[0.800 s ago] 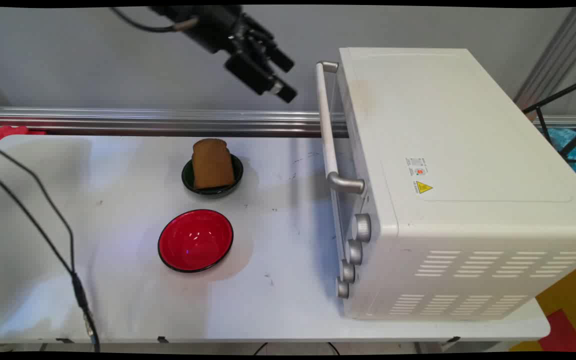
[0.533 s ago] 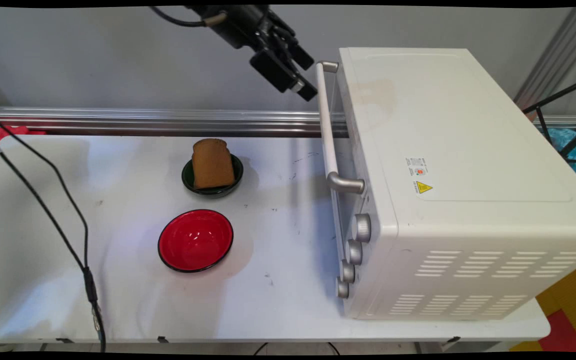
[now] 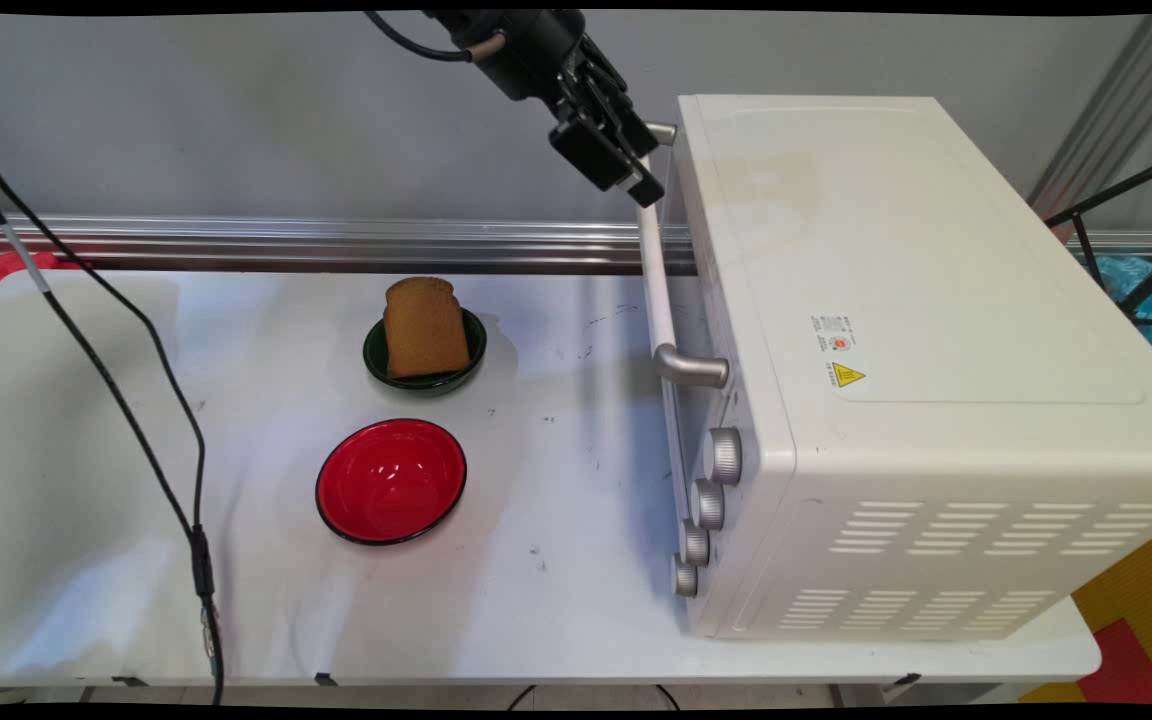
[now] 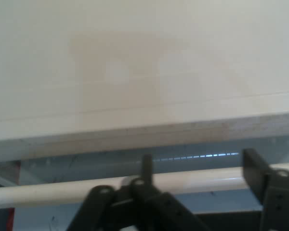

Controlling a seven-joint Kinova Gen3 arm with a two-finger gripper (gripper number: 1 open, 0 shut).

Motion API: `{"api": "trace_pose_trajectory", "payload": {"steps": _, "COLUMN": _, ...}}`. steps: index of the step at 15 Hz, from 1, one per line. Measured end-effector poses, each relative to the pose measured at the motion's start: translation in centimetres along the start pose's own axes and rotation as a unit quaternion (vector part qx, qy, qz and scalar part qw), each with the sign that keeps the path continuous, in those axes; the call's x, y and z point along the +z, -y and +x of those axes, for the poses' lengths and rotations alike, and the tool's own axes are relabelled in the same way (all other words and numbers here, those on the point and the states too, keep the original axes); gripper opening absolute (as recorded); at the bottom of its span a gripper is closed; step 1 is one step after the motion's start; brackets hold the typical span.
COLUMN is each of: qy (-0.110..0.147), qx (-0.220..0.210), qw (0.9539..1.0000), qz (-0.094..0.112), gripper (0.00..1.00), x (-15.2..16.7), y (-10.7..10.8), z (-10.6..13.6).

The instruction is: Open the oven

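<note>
Oven handle (image 3: 658, 270): long white bar on the door of the white toaster oven (image 3: 896, 330), at the oven's top front edge, long axis running front-to-back across the tabletop (image 3: 556, 560). Claw (image 3: 626, 165) right at the bar's far end, near the rear bracket, tips pointing down-right at it. From the hand camera: bar (image 4: 62, 192) lying crosswise, between the two fingers (image 4: 253, 161), spread wide, not clamped. Contact with bar: cannot tell. Well off to the left: bread slice (image 3: 424, 325) in dark bowl (image 3: 376, 365), red bowl (image 3: 391, 480) just nearer.
</note>
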Motion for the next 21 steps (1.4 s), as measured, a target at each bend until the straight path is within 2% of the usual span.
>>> {"api": "trace_pose_trajectory", "payload": {"steps": 11, "qy": 0.026, "qx": -0.011, "qw": 0.9996, "qz": -0.006, "gripper": 0.00, "x": 4.2, "y": 0.5, "z": 0.6}}
{"api": "trace_pose_trajectory", "payload": {"steps": 21, "qy": 0.046, "qx": -0.020, "qw": 0.9988, "qz": 0.002, "gripper": 0.00, "x": 7.1, "y": 1.1, "z": -0.1}}
